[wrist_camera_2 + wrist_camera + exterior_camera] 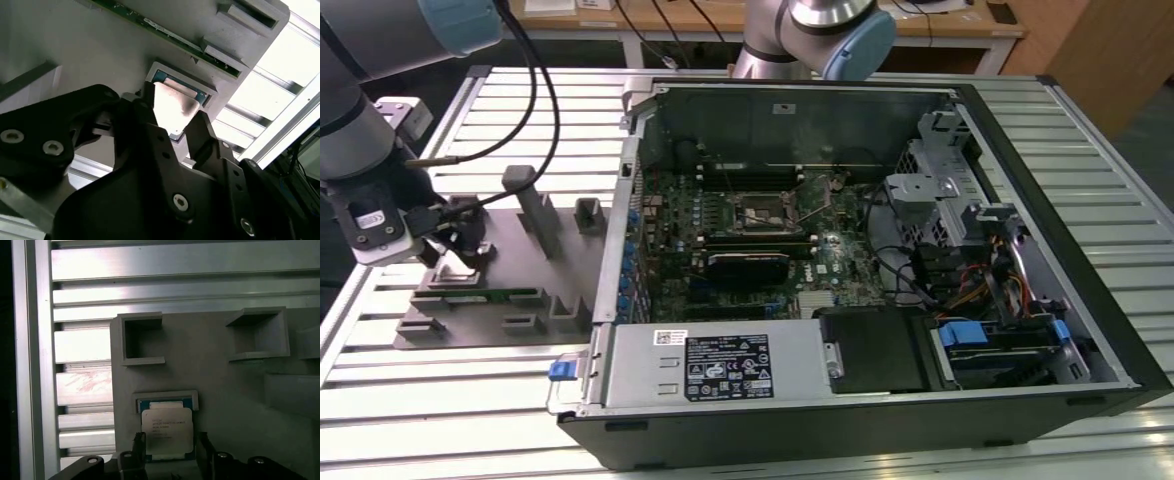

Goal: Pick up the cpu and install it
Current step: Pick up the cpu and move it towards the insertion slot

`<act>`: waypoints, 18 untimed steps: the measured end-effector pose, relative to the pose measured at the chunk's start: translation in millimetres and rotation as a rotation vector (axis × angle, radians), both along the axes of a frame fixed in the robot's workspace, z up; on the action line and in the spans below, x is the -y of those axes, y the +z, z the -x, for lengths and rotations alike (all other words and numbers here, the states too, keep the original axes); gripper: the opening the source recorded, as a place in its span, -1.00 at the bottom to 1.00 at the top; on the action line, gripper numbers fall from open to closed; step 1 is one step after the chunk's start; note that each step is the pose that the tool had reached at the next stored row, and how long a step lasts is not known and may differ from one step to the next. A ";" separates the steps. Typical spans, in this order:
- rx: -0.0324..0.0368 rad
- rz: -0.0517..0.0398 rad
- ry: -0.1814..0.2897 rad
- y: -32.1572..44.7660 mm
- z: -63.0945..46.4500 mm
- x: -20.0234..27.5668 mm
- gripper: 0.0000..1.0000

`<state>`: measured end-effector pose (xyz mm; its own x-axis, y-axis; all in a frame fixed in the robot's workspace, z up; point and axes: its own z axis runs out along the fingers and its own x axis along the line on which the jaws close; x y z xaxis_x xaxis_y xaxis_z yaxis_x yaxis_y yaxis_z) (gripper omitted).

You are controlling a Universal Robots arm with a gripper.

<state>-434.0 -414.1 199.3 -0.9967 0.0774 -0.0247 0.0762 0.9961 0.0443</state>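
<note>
One arm [367, 120] reaches down at the exterior view's left, and its tool [458, 262] sits low over one grey fixture plate [507, 270] that lies on the slatted metal counter [480, 400]. In the first wrist view the one cpu [167, 435] lies with its silvery top up and a thin blue-green rim around it, at the near edge of a shallow framed pocket [165, 395] on that plate. The tool's two black fingers [140, 450] stand one at each of two opposite edges of the chip and appear to pinch it between them. From this angle I cannot tell whether the chip is raised off the plate or rests in its pocket. The second wrist view shows the same grip from lower down, the chip's bright face caught between the two finger tips with the pocket's frame just beyond it. Farther along the plate in the first wrist view are two open-sided square holders [142, 340], well apart from each other. One long green memory stick [165, 32] stands on edge in a slot of the plate, near the chip but not touching it. To the exterior view's right of the plate, just beside it, lies one open computer case [854, 440], and on its board one dark metal-framed socket [761, 212] sits well apart from the tool.
</note>
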 end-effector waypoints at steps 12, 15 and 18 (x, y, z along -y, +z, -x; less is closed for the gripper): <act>0.0004 -0.0001 0.006 -3.1 0.3 -0.2 0.41; 0.0009 0.0000 0.012 -5.4 0.3 -0.7 0.41; 0.0012 -0.0001 0.013 -6.4 0.3 -0.8 0.41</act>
<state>-434.3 -413.3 192.9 -0.9976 0.0646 -0.0259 0.0634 0.9970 0.0445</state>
